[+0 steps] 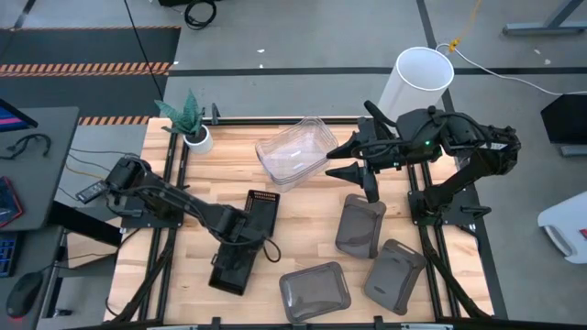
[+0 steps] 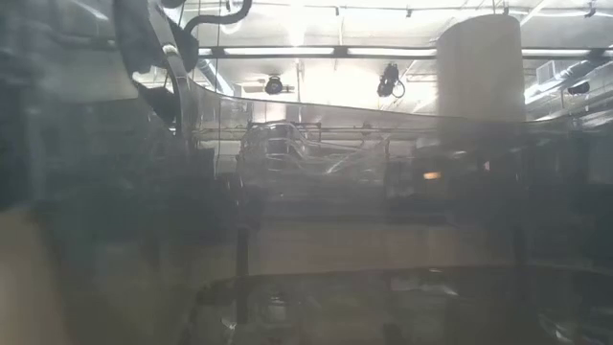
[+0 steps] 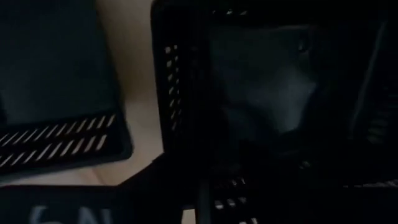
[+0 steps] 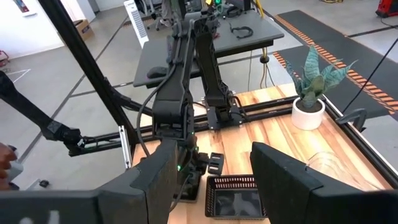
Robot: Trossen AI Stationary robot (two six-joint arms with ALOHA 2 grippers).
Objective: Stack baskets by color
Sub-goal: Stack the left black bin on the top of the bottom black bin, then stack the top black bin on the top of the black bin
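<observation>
Two black perforated baskets lie on the table's left half, one (image 1: 263, 209) farther off and one (image 1: 231, 268) nearer. My left gripper (image 1: 243, 229) points down between them, right above the black plastic (image 3: 267, 93). Clear baskets (image 1: 293, 151) sit nested at the far middle. Three smoky grey baskets (image 1: 359, 225) (image 1: 396, 275) (image 1: 315, 291) lie singly on the right half. My right gripper (image 1: 336, 160) hangs open high over the table beside the clear baskets, with nothing between its fingers (image 4: 214, 149).
A tall white cylinder (image 1: 422, 82) stands at the far right corner and a small potted plant (image 1: 191, 124) at the far left. A grey basket's wall (image 2: 306, 240) fills most of the low view. Bare wood (image 1: 303, 229) shows at the table's middle.
</observation>
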